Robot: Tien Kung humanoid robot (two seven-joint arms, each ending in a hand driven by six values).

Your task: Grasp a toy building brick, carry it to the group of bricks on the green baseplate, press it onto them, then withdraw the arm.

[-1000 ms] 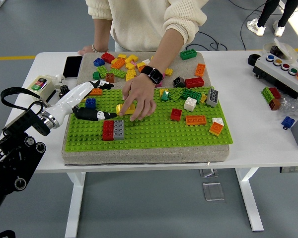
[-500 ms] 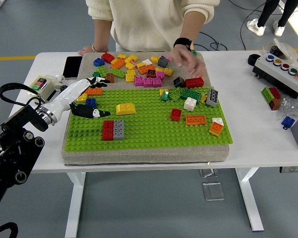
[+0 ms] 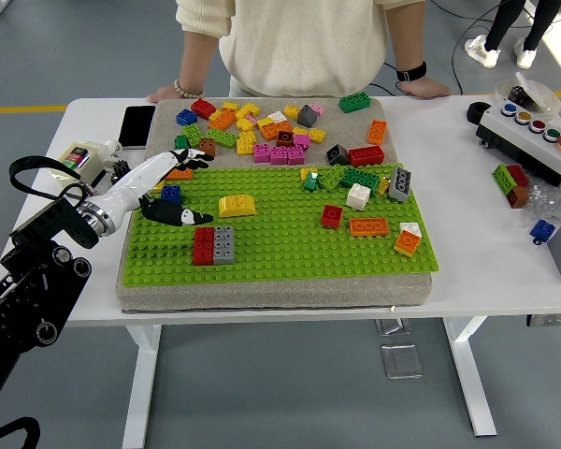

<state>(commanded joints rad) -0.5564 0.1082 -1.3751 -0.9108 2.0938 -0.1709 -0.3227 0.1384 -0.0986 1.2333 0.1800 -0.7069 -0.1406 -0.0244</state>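
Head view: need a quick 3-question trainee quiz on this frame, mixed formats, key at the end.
1. True or false: the left robot hand grasps a brick.
2. Which brick lies nearest that hand's fingertips? A) yellow brick B) white brick C) orange brick
3. Fill in: the red brick and grey brick sit side by side on the ____ baseplate.

Key: 1 false; 2 A; 3 green.

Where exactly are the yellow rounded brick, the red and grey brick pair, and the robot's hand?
yellow rounded brick (image 3: pixel 237 204): head view, middle of its curved top.
red and grey brick pair (image 3: pixel 213 245): head view, the seam where the two meet.
left hand (image 3: pixel 165 187): head view, middle of the hand, fingers spread.
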